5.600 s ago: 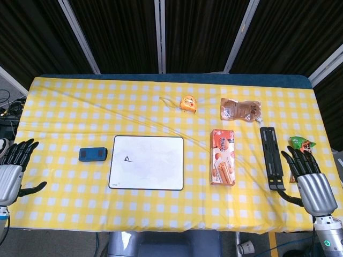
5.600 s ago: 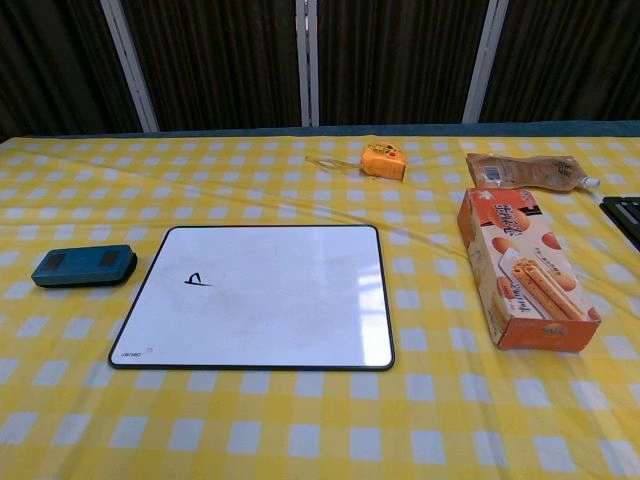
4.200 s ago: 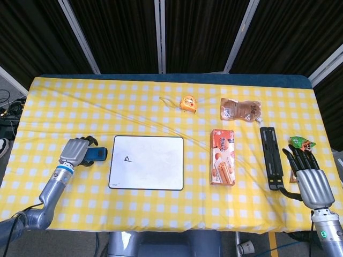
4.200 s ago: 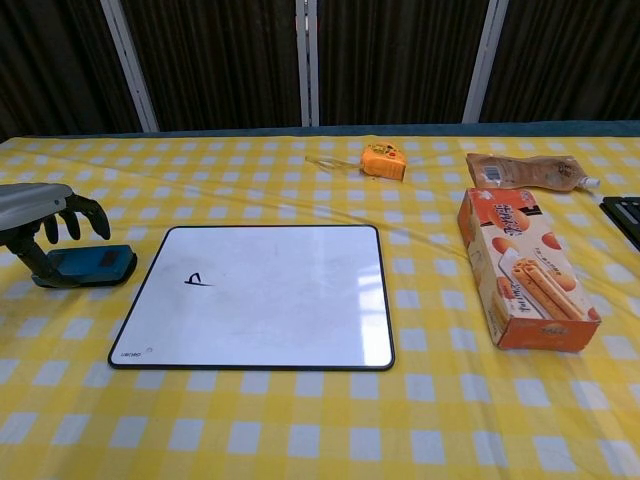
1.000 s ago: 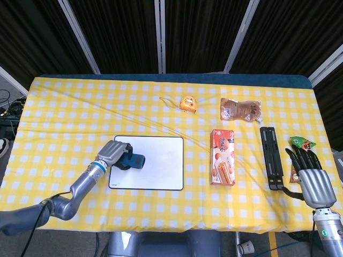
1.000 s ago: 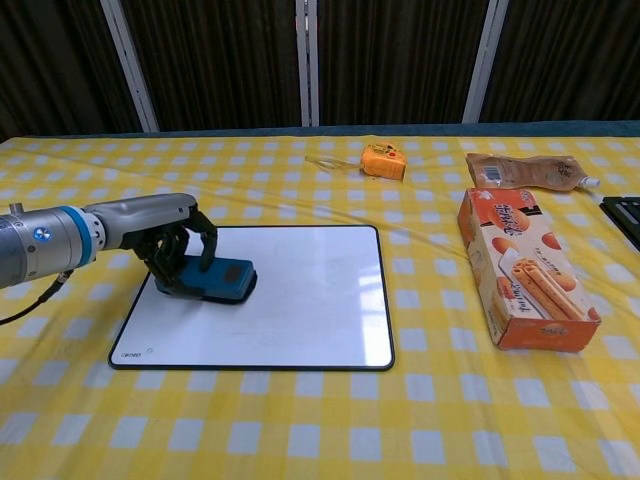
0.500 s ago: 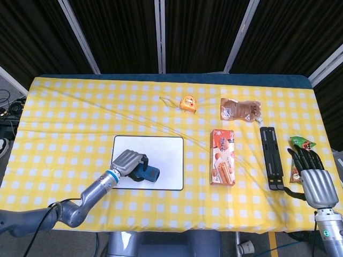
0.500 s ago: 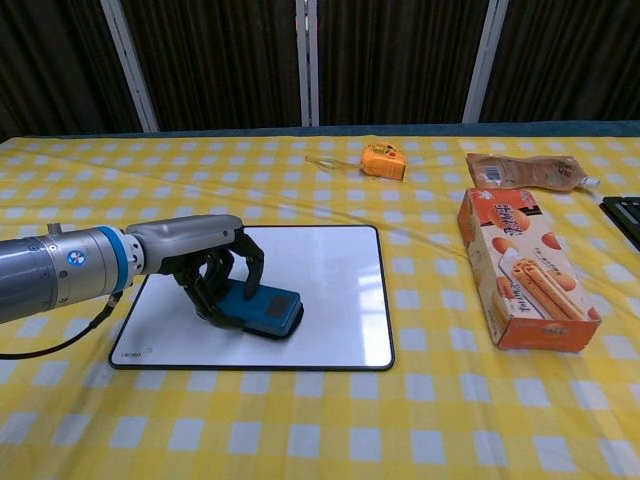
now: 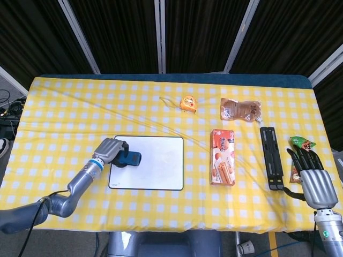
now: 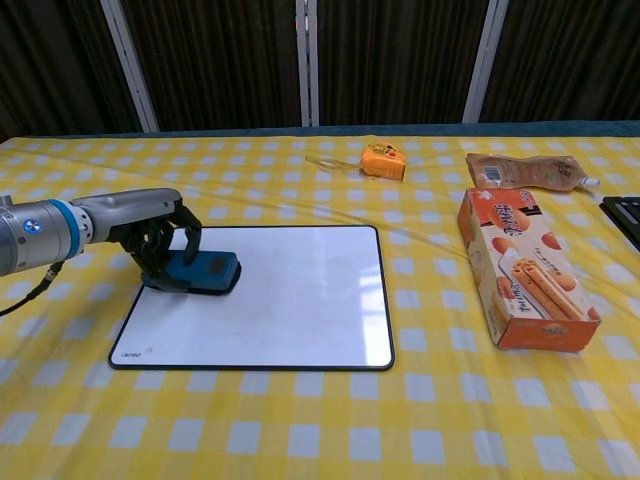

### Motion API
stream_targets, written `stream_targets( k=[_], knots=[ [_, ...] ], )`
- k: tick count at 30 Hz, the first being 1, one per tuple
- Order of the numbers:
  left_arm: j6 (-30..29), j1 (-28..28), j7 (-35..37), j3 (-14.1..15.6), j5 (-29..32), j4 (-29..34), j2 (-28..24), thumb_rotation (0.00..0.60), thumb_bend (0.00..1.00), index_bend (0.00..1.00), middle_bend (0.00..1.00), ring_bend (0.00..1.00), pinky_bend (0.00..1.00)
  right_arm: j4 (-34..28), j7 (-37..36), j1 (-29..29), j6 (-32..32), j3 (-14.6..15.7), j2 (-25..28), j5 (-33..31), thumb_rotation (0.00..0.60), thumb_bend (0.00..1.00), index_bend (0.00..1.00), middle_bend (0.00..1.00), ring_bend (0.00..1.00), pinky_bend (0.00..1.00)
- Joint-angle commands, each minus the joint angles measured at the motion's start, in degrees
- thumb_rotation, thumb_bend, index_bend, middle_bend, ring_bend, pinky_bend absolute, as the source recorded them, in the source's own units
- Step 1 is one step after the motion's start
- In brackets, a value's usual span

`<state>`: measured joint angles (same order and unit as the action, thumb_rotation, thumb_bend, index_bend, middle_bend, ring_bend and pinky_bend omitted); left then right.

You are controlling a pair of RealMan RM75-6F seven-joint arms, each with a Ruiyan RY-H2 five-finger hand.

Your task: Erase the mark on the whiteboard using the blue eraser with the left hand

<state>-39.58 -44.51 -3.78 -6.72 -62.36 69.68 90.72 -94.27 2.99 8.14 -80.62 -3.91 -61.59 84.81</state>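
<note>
Yellow-and-white checked cloth covered the table (image 9: 64, 107), and nearest the robot, at the right front edge, the right hand (image 9: 313, 179) hovered with its fingers straight and apart, holding nothing. Just to its left lay a black bar-shaped object (image 9: 271, 157), and just beyond its fingertips a small green packet (image 9: 302, 143). Left of centre and towards the front sat the whiteboard (image 9: 155, 166), flat on the cloth; its surface looked clean in both views, with no mark to be seen. At the board's far left corner the left hand (image 9: 109, 151) curled its fingers down over the blue eraser (image 10: 205, 271), gripping it and pressing it flat against the board, the eraser's right end sticking out past the fingers. The left arm reached in from the near left. To the right of the board, apart from it, lay an orange biscuit box (image 10: 525, 267) with its long side running near to far. Farther back, a brown pouch (image 9: 241, 109) lay beyond the box, and to its left, near the middle of the table, sat an orange tape measure (image 9: 188, 103) with a short strap trailing to the left.
</note>
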Motion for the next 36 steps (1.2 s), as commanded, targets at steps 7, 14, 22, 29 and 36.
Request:
stream_targets(
  k=[7,14,22,29,36],
  knots=[
    [-4.3,3.7,7.3,-0.8,-4.6,3.3,-8.9,0.6,0.22,0.55,0.41,0.47,0.52,-0.4,0.1,-0.1,-0.3,0.1,0.1,0.5,0.6,0.0,0.0,0.0,0.0,0.0],
    [-3.1,6.3,11.1,2.2,-6.8,-1.6,-10.1,0.6,0.22,0.55,0.41,0.47,0.52,-0.9,0.5,-0.2,-0.6,0.4,0.1,1.1,0.6,0.0,0.0,0.0,0.0,0.0],
    [-3.1,7.4,16.8,4.0,-11.5,-5.3,-8.0,0.6,0.03,0.24,0.14,0.19,0.33,-1.4,1.3,-0.1,-0.7,0.5,-0.1,1.5,0.6,0.0,0.0,0.0,0.0,0.0],
    [-10.8,10.4,12.1,1.7,-9.3,1.4,-11.8,0.585,0.0,0.0,0.0,0.0,0.0,-1.6,0.5,-0.2,-1.0,0.5,0.3,1.9,0.6,0.0,0.0,0.0,0.0,0.0],
    [-26.8,17.9,0.5,0.0,-6.4,18.2,-19.7,0.6,0.0,0.0,0.0,0.0,0.0,-2.2,-1.6,-0.4,-2.1,0.4,1.2,3.1,0.6,0.0,0.0,0.0,0.0,0.0]
  ],
)
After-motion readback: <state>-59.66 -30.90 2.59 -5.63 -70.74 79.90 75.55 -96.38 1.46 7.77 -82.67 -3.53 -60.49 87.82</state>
